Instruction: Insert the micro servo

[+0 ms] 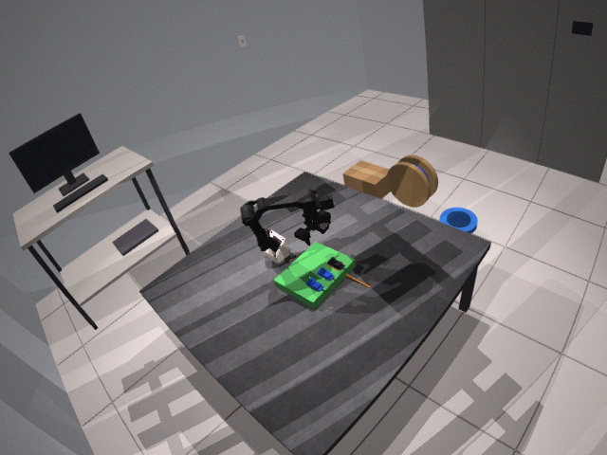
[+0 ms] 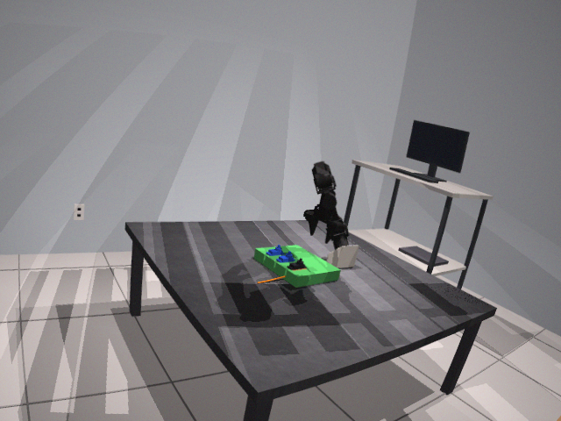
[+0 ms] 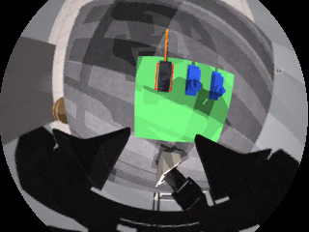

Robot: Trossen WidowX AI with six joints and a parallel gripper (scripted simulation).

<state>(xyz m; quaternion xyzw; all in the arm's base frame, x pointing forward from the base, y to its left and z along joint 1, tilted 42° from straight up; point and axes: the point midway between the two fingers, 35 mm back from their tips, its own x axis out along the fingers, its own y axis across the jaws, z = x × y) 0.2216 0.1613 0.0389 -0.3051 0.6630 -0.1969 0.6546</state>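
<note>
The black micro servo (image 1: 336, 263) (image 2: 297, 264) (image 3: 164, 77) sits in the marked pocket of the green deck (image 1: 299, 274) (image 2: 319, 267) (image 3: 154, 116), inside the red outline. It looks level and low, with a small raised part on top in the exterior view. Its orange cable (image 1: 358, 281) (image 2: 271, 280) (image 3: 166, 43) runs straight out past the deck's edge. Whether both ears lie fully flat, and how the cable lies in the notch, is too small to tell. My gripper (image 1: 316, 236) (image 2: 319, 236) (image 3: 163, 134) is wide open and empty, raised above the deck and well apart from the servo.
Two blue servos (image 1: 324, 273) (image 1: 314, 283) (image 2: 286, 257) (image 2: 274, 251) (image 3: 193, 80) (image 3: 216, 86) sit beside the black one on the deck. The arm's pale base (image 1: 277, 253) (image 2: 343, 256) stands close behind the deck. All rest on a dark table (image 1: 274, 353) (image 2: 385, 335).
</note>
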